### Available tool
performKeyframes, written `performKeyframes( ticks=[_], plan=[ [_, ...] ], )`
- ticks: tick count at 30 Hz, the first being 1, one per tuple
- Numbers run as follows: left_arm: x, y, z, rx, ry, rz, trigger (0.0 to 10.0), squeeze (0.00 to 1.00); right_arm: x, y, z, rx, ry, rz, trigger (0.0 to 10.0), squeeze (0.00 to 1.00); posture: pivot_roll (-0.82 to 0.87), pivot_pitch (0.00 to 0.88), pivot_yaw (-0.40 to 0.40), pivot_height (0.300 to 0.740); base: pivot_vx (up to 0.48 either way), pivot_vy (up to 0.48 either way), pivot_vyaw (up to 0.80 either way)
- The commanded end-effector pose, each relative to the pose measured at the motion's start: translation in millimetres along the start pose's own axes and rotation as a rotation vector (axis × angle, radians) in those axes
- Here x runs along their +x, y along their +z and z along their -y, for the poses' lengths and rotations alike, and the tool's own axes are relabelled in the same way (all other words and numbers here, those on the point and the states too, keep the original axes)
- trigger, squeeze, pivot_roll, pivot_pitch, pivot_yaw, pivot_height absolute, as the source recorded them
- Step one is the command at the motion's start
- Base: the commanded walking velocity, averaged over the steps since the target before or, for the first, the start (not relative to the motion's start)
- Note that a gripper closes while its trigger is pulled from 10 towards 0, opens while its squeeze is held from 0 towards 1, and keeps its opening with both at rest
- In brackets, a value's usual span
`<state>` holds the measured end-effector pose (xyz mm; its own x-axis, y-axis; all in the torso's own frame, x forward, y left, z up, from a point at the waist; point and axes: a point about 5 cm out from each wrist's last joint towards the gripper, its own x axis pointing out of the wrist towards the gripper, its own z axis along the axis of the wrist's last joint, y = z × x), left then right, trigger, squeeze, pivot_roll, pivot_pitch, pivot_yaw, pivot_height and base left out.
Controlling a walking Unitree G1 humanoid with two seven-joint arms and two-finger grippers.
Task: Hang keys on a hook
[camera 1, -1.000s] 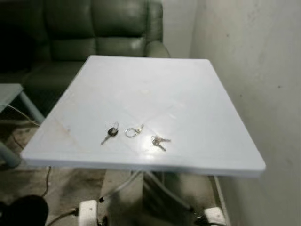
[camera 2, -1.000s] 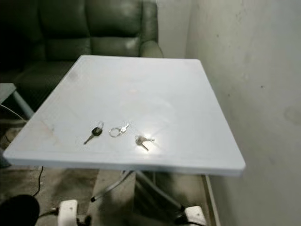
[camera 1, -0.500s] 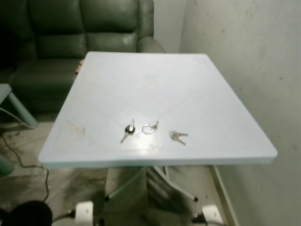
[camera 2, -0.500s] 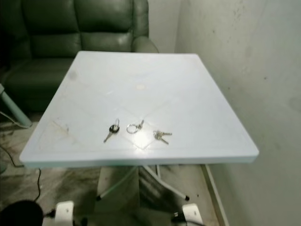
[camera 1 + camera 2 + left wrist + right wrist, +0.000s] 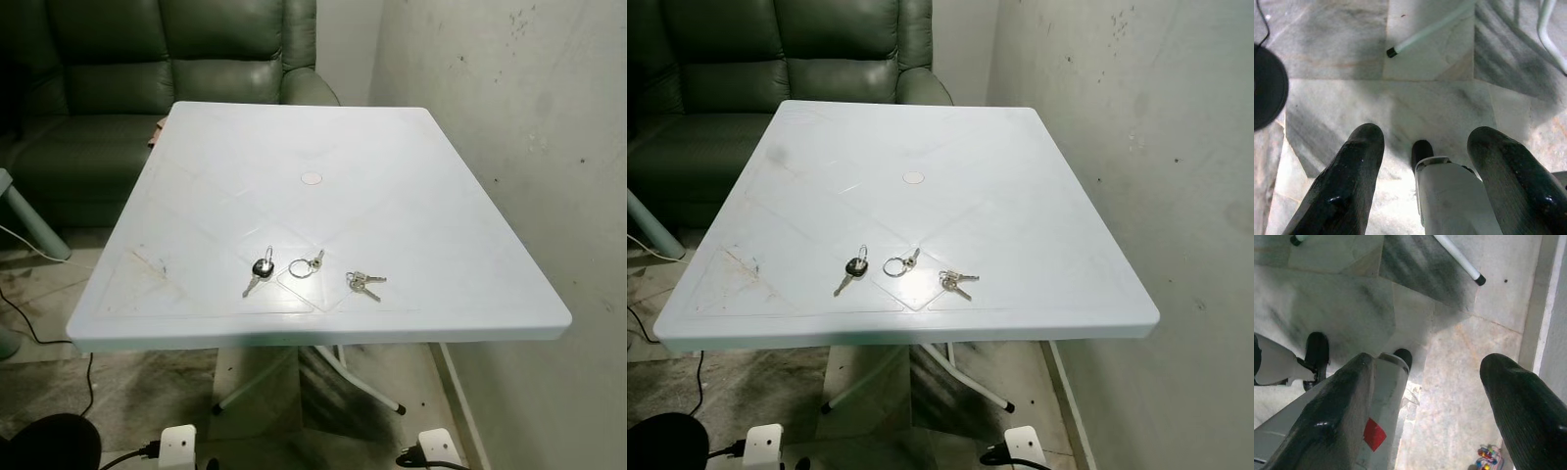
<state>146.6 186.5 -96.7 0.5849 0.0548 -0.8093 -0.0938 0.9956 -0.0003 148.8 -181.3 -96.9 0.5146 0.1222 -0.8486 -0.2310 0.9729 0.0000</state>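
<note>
So I'm parked right in front of the white table (image 5: 421,206) and the keys are all sitting near its front edge: a black-headed key (image 5: 260,271) to my left, a key on a big ring (image 5: 305,265) in the middle, and a small bunch of keys (image 5: 363,283) to my right. They're close to each other but not touching, flat on the tabletop.

Both my arms hang down at my sides. The left gripper (image 5: 1422,171) has its fingers spread wide with nothing between them, just pointing at the marble floor (image 5: 1400,103) and one of my own white feet (image 5: 1449,196). Same deal with the right gripper (image 5: 1440,396): fingers apart, empty, looking down at the floor next to the wall.

My guess for doing this step well: pick 1 set and commit. The ring one looks like the easiest grab since the loop gives a finger something to catch, and a loop is what goes over a hook anyway. Flat keys on a slick top tend to skate, so I'd come straight down and pinch slowly.

Annoying part: I can't see any hook from here. The wall (image 5: 509,117) on my right is bare as far as it shows. The keys are also small, but I can make out two on the bunch.
</note>
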Motion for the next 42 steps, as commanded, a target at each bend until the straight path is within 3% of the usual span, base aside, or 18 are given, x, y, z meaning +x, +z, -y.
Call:
performKeyframes(
  ticks=[1,13,16,21,28,34,42],
  plan=[
    [-0.8,-1.3,1.9,0.057,-0.034,0.006,10.0,0.00,-0.3,0.6,0.1,-0.027,0.013,0.008,10.0,0.00,-0.09,0.023,-0.022,0.740,0.000,0.000,0.00],
    [-1.8,0.8,11.6,0.194,-0.125,0.050,10.0,0.00,-0.1,2.8,-7.1,-0.160,0.090,0.024,10.0,0.00,-0.08,0.043,-0.019,0.740,0.000,0.000,0.00],
    [-3.9,12.6,24.7,0.303,-0.248,0.170,10.0,0.00,1.7,28.1,-20.1,-0.262,0.220,0.160,10.0,0.00,-0.09,0.042,-0.007,0.740,0.000,0.000,0.00],
    [-6.0,18.9,29.6,0.338,-0.301,0.235,10.0,0.00,0.4,36.2,-23.3,-0.300,0.265,0.219,10.0,0.00,-0.09,0.045,-0.007,0.740,0.000,0.000,0.00],
    [-14.8,38.4,39.5,0.429,-0.420,0.430,10.0,0.00,-6.3,47.8,-23.9,-0.362,0.364,0.341,10.0,0.00,-0.09,0.053,-0.006,0.740,0.000,0.000,0.00],
    [-21.5,49.3,39.6,0.486,-0.475,0.527,10.0,0.00,-14.5,56.9,-25.5,-0.445,0.438,0.453,10.0,0.00,-0.10,0.073,0.004,0.740,0.000,0.000,0.00],
    [-34.1,61.3,35.2,0.549,-0.499,0.654,10.0,0.00,-26.4,66.0,-19.3,-0.470,0.473,0.581,10.0,0.00,-0.10,0.092,0.015,0.740,0.000,0.000,0.00]
  ],
)
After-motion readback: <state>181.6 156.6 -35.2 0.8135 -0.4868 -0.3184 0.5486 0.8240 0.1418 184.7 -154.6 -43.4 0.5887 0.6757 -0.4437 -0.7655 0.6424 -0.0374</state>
